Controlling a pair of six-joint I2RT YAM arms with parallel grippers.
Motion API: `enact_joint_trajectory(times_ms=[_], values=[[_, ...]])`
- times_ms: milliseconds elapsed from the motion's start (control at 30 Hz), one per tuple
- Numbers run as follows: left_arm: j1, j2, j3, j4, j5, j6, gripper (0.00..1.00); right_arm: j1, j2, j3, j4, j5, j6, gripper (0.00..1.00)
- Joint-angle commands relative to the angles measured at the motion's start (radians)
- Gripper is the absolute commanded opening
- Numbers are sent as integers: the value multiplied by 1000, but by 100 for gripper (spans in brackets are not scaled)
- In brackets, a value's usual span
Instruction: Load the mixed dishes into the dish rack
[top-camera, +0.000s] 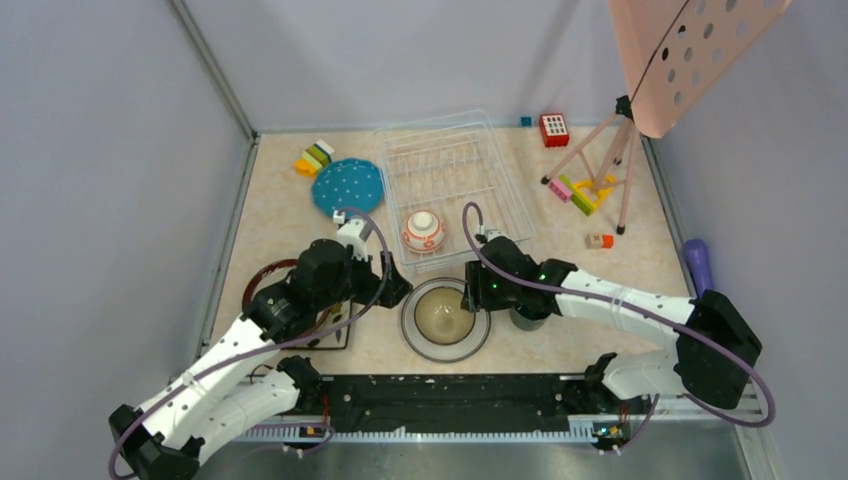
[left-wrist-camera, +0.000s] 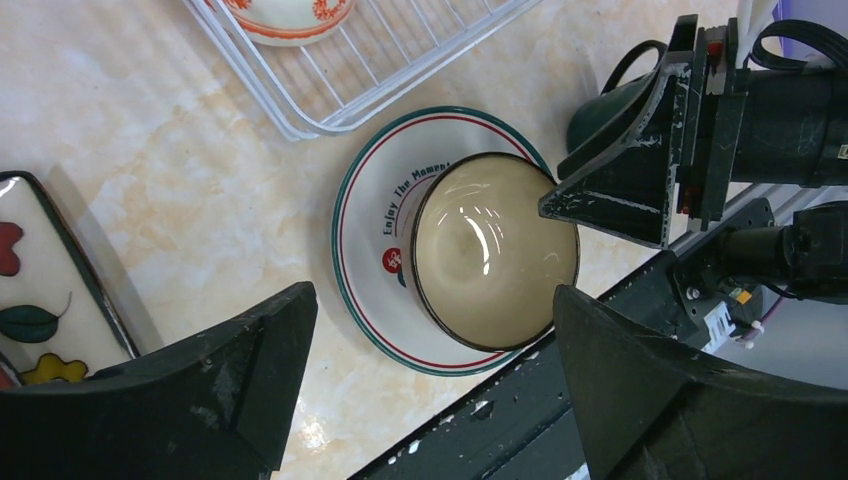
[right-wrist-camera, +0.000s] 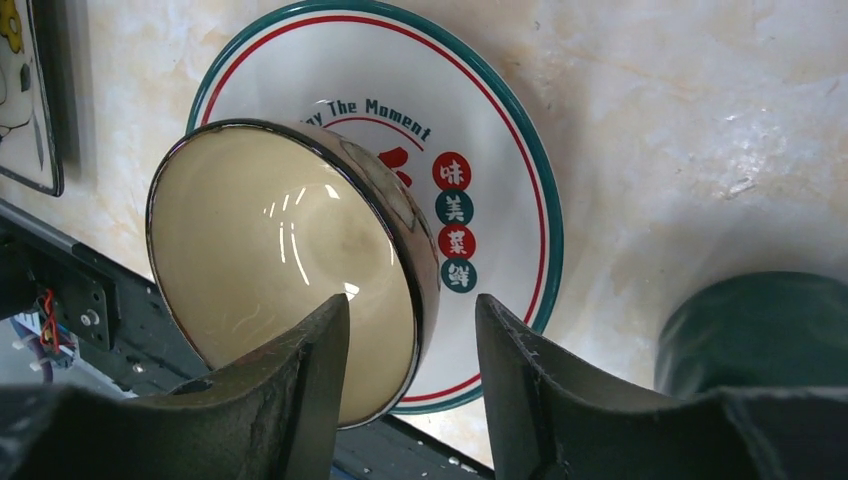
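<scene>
The brown bowl (top-camera: 443, 316) with a cream inside sits on the round plate with red characters (top-camera: 412, 338), near the table's front edge. My right gripper (right-wrist-camera: 412, 300) straddles the bowl's (right-wrist-camera: 280, 260) right rim, one finger inside and one outside, with a gap still showing, and it is closing. Wide open, my left gripper (left-wrist-camera: 432, 295) hovers just left of the plate (left-wrist-camera: 365, 230) and holds nothing. The white dish rack (top-camera: 455, 160) holds the orange-white bowl (top-camera: 424, 231). The dark green mug (right-wrist-camera: 760, 330) stands right of the plate, under my right wrist.
The blue dotted plate (top-camera: 347, 185) lies left of the rack. The square leaf-patterned plate (left-wrist-camera: 40, 290) lies under my left arm, beside a dark-rimmed round dish (top-camera: 262, 280). Toy blocks (top-camera: 315, 157) and a pink board on a tripod (top-camera: 600, 160) stand at the back.
</scene>
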Motion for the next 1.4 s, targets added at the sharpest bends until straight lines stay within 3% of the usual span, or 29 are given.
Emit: enact_joint_trajectory(times_ms=[0, 167, 300, 367, 400, 667, 900, 1000, 1033, 1100, 1167, 1367], values=[[1, 2, -33, 79, 57, -39, 92, 22, 26, 31, 90, -20, 21, 47], [2, -46, -67, 82, 86, -64, 93, 43, 68, 28, 115, -20, 27, 40], [2, -84, -114, 114, 131, -99, 93, 49, 75, 24, 116, -20, 25, 23], [2, -86, -128, 133, 177, -117, 93, 49, 51, 15, 119, -20, 26, 4], [2, -84, -128, 136, 198, -121, 93, 50, 36, 13, 118, -20, 28, 0], [1, -86, -110, 105, 225, -125, 94, 49, -85, 25, 59, 43, 48, 0], [2, -132, -143, 97, 189, -138, 95, 49, -7, 77, -35, 115, 46, 0], [3, -135, -148, 93, 158, -131, 95, 49, 42, 93, -33, 116, 34, 4], [3, -132, -147, 92, 149, -130, 95, 49, 53, 99, -31, 109, 30, 13], [5, -118, -139, 94, 136, -128, 95, 49, 60, 111, -31, 104, 21, 43], [6, -98, -123, 105, 139, -125, 95, 49, 46, 109, -33, 114, 16, 60], [9, -47, -83, 120, 120, -97, 95, 48, 59, 104, -29, 114, 8, 59]])
